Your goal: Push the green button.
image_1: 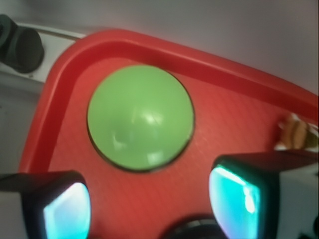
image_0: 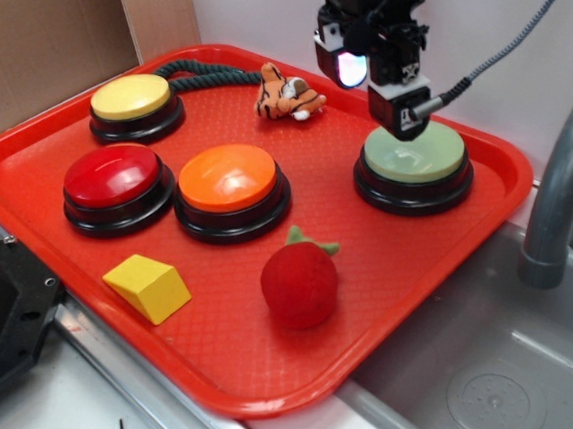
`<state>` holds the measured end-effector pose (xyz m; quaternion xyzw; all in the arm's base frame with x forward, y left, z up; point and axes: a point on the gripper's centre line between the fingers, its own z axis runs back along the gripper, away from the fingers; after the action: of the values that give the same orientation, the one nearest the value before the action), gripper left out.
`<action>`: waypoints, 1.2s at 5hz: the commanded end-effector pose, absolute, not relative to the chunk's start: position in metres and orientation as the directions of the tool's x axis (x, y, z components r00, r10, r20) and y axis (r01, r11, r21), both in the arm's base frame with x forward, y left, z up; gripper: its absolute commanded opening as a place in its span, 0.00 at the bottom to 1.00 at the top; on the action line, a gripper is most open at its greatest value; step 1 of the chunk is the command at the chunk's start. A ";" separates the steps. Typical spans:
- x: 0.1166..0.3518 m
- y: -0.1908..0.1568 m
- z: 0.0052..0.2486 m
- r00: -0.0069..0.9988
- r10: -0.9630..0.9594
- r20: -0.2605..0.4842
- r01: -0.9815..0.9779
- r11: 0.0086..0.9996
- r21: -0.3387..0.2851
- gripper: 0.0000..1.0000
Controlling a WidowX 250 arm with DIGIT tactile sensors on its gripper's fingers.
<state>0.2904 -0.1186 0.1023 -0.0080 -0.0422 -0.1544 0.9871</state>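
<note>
- Green button (image_0: 415,156) sits at the tray's (image_0: 253,372) far right corner, gripper (image_1: 149,199) just above, fingers (image_1: 67,209) apart, empty.
- Stiff dome, probably springy: nothing to grab, press its centre.

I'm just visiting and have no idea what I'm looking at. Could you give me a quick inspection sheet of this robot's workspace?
Surface: red plastic tray beside a grey sink.
Job's things: green button at the tray's back right, uncovered in the wrist view.
Clutter: yellow button, red button, orange button, toy strawberry, yellow wedge block, small plush tiger, dark green rope.
Grippers: gripper right above the green button; fingers apart, holding nothing; contact cannot be told.
Cables: braided grey cable running to the gripper; coloured wires at the top edge.
Surroundings: grey faucet, cardboard panel, white wall.
</note>
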 end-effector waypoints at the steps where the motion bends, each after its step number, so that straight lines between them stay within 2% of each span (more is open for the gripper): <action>1: 0.285 -0.119 0.153 0.942 -0.273 0.197 0.282 0.959 -0.015 1.00; 4: 0.278 -0.116 0.170 0.958 -0.243 0.153 0.241 0.970 0.033 1.00; 5: 0.274 -0.112 0.176 0.975 -0.192 0.115 0.186 0.981 0.062 1.00; 6: 0.273 -0.107 0.179 0.978 -0.173 0.118 0.169 0.985 0.044 1.00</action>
<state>0.2694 -0.1043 0.1515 0.0343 -0.0132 -0.0921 0.9951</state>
